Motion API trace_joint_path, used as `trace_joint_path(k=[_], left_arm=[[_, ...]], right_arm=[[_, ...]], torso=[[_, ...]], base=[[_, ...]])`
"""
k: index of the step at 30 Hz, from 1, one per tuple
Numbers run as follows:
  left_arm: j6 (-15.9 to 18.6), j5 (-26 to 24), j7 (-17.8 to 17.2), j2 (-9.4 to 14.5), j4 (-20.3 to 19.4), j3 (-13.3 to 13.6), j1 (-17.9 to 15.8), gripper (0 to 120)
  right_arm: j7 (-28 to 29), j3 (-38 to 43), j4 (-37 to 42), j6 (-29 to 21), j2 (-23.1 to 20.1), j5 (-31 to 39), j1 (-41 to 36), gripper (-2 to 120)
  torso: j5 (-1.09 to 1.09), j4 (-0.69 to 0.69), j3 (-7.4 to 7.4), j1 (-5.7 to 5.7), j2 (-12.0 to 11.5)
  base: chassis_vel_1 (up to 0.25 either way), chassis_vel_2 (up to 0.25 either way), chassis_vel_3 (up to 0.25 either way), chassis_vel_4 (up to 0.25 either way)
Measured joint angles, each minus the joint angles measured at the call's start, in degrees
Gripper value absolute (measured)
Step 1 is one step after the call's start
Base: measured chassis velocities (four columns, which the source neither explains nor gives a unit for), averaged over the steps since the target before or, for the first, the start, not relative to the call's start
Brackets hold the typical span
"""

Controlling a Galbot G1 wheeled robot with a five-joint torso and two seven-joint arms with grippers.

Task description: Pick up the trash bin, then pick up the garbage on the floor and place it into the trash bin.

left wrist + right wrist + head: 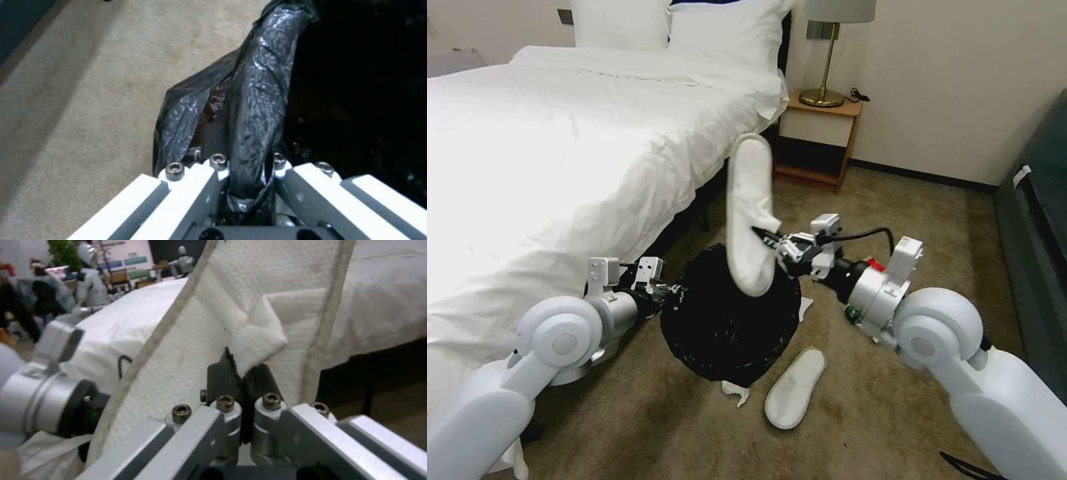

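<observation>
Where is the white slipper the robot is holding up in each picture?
Head view: the held slipper stands upright mid-picture, above the trash bin, pinched by the right hand.
Left wrist view: no slipper here, just the bin's black bag in the left hand.
Right wrist view: slipper close up.
Shared landmark: the white bed.
</observation>
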Motion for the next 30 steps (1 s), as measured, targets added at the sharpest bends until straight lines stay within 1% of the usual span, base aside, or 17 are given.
trace_joint_path(k=[1, 5, 7, 10, 13, 14, 15, 17, 18, 20, 21, 23, 24, 26, 27, 29, 30], left_arm=[[0.0, -0.33, -0.61, 0.21, 0.24, 0.03, -0.28, 1], [0.0, -1.3, -1.4, 0.67, 0.03, 0.0, -0.33, 1], [0.0, -1.98, -1.92, 1.04, -0.38, -0.67, 0.13, 1], [0.01, -2.75, -2.53, 1.12, -0.54, -1.52, 0.59, 1], [0.01, -3.31, -2.78, 1.02, -0.61, -2.19, 0.81, 1], [0.01, -3.47, -2.84, 0.88, -0.72, -2.62, 1.01, 1], [0.01, -3.47, -2.84, 0.88, -0.72, -2.62, 1.01, 1], [0.01, -3.86, -2.94, 0.75, -1.21, -3.49, 1.55, 1], [0.01, -3.86, -2.94, 0.75, -1.21, -3.49, 1.55, 1], [0.01, -4.77, -3.61, 0.94, -1.91, -4.38, 1.91, 1], [0.01, -4.77, -3.61, 0.94, -1.91, -4.38, 1.91, 1], [0.01, -5.84, -4.06, 1.16, -2.46, -5.38, 2.15, 1], [0.01, -5.84, -4.06, 1.16, -2.46, -5.38, 2.15, 1], [0.01, -5.99, -4.04, 0.88, -2.26, -6.16, 2.41, 1], [0.01, -5.99, -4.04, 0.88, -2.26, -6.16, 2.41, 1], [0.01, -5.97, -3.91, 0.63, -1.8, -6.9, 2.78, 1], [0.01, -5.97, -3.91, 0.63, -1.8, -6.9, 2.78, 1]], right_arm=[[0.03, -2.51, -0.41, 0.03, 0.47, -0.58, 1.83, 0], [0.23, -6.12, -1.78, 0.11, 1.77, -1.86, 4.95, 0], [1.02, -9.31, -2.62, 0.06, 2.6, -2.06, 7.06, 0], [1.63, -12.05, -3.84, -0.12, 3.02, -2.09, 8.18, 0], [2.03, -12.85, -4.48, -0.39, 3.14, -2.29, 8.27, 0], [2.48, -13.11, -4.5, -0.42, 3.19, -2.3, 8.22, 3], [2.48, -13.11, -4.5, -0.42, 3.19, -2.3, 8.22, 3], [3.67, -13.66, -4.33, -0.45, 3.12, -2.27, 8.24, 14], [3.67, -13.66, -4.33, -0.45, 3.12, -2.27, 8.24, 14], [4.57, -14.31, -4.16, -0.46, 2.94, -2.22, 9.06, 25], [4.57, -14.31, -4.16, -0.46, 2.94, -2.22, 9.06, 25], [4.99, -14.45, -3.45, -0.58, 2.86, -2.14, 9.36, 37], [4.99, -14.45, -3.45, -0.58, 2.86, -2.14, 9.36, 37], [4.99, -14.24, -3.21, -0.63, 3.28, -2.2, 8.85, 47], [4.99, -14.24, -3.21, -0.63, 3.28, -2.2, 8.85, 47], [4.91, -13.84, -3.79, -0.59, 4.22, -2.8, 8.13, 60], [4.91, -13.84, -3.79, -0.59, 4.22, -2.8, 8.13, 60]], torso=[[-0.01, 0.0, 0.0, 0.0, 0.0], [0.0, 0.01, 0.0, 0.0, 0.0], [0.0, 0.01, 0.0, 0.0, 0.0], [0.0, 0.02, 0.0, -0.01, 0.0], [0.01, 0.01, 0.01, 0.0, 0.0], [0.0, 0.0, 0.0, 0.0, 0.0], [0.0, 0.0, 0.0, 0.0, 0.0], [0.0, 0.0, 0.0, 0.0, 0.0], [0.0, 0.0, 0.0, 0.0, 0.0], [0.0, 0.01, 0.0, -0.01, 0.0], [0.0, 0.01, 0.0, -0.01, 0.0], [0.01, 0.01, 0.0, 0.0, 0.0], [0.01, 0.01, 0.0, 0.0, 0.0], [0.01, 0.0, 0.0, -0.01, 0.0], [0.01, 0.0, 0.0, -0.01, 0.0], [0.0, 0.0, 0.0, 0.0, 0.0], [0.0, 0.0, 0.0, 0.0, 0.0]], base=[[0.0, 0.0, 0.0, 0.0], [0.0, 0.0, 0.0, 0.0], [0.0, 0.0, 0.0, 0.0], [0.0, 0.0, 0.0, 0.0], [0.0, 0.0, 0.0, 0.0], [0.0, 0.0, 0.0, 0.0], [0.0, 0.0, 0.0, 0.0], [0.0, 0.0, 0.0, 0.0], [0.0, 0.0, 0.0, 0.0], [0.0, 0.0, 0.0, 0.0], [0.0, 0.0, 0.0, 0.0], [0.0, 0.0, 0.0, 0.0], [0.0, 0.0, 0.0, 0.0], [0.0, 0.0, 0.0, 0.0], [0.0, 0.0, 0.0, 0.0], [0.0, 0.0, 0.0, 0.0], [0.0, 0.0, 0.0, 0.0]])
